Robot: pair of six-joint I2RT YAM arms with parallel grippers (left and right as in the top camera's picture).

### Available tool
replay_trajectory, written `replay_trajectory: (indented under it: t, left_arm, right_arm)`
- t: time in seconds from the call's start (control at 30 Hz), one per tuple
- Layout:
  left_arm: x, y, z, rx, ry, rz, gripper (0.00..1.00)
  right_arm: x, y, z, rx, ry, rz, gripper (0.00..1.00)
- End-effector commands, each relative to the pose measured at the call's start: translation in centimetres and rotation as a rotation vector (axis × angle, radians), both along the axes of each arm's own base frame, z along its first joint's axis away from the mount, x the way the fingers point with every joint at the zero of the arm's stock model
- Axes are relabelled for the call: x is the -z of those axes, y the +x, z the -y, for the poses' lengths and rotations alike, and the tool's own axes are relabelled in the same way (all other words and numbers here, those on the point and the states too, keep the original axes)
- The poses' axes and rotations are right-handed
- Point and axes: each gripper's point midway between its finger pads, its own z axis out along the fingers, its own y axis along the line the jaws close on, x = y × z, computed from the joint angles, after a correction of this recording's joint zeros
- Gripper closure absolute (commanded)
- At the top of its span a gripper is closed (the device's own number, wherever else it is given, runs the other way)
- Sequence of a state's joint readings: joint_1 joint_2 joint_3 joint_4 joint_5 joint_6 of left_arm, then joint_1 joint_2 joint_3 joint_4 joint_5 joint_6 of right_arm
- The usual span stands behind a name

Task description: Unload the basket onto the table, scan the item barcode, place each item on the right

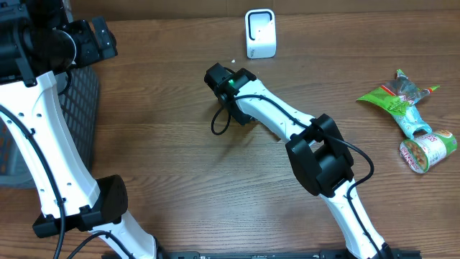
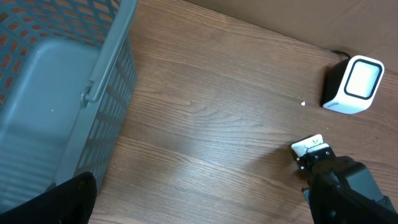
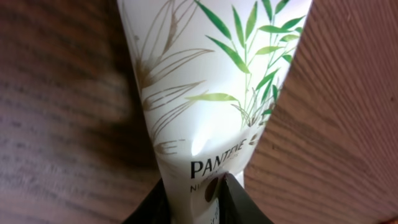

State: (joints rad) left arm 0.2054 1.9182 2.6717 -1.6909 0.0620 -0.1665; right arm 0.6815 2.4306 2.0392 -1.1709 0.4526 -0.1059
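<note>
The item is a white Pantene tube (image 3: 205,93) printed with green leaves. It lies on the wooden table. My right gripper (image 3: 194,182) is shut on it, with one dark finger pressed against each side near the lettering. From overhead, the right gripper (image 1: 219,76) hides the tube. In the left wrist view only the tube's white end (image 2: 309,147) pokes out of the gripper. The white barcode scanner (image 1: 260,33) stands at the back of the table, a short way beyond the right gripper. My left gripper (image 2: 201,208) is open and empty beside the basket.
A grey mesh basket (image 1: 80,108) stands at the left edge. Green snack packets (image 1: 399,101) and a small cup (image 1: 428,152) lie at the far right. A black cable (image 1: 219,122) loops from the right wrist.
</note>
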Motion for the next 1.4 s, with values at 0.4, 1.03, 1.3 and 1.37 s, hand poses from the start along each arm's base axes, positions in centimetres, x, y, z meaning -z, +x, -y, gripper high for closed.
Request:
replay_trajectory:
  t: [0.4, 1.03, 1.3, 1.37]
  left_arm:
    - [0.0, 0.0, -0.3, -0.019, 0.001, 0.001, 0.0]
    - [0.0, 0.0, -0.3, -0.019, 0.001, 0.001, 0.0]
    - [0.0, 0.0, -0.3, -0.019, 0.001, 0.001, 0.0]
    - [0.0, 0.0, -0.3, -0.019, 0.001, 0.001, 0.0]
  right_arm:
    - [-8.7, -4.7, -7.8, 0.037, 1.048, -0.661, 0.96]
    - [1.8, 1.6, 3.8, 0.417, 0.6, -0.353, 0.52]
    - [0.7, 3.1, 7.0, 0.459, 0.464, -0.252, 0.46]
    - [-1.1, 3.5, 6.9, 0.449, 0.474, -0.242, 0.41]
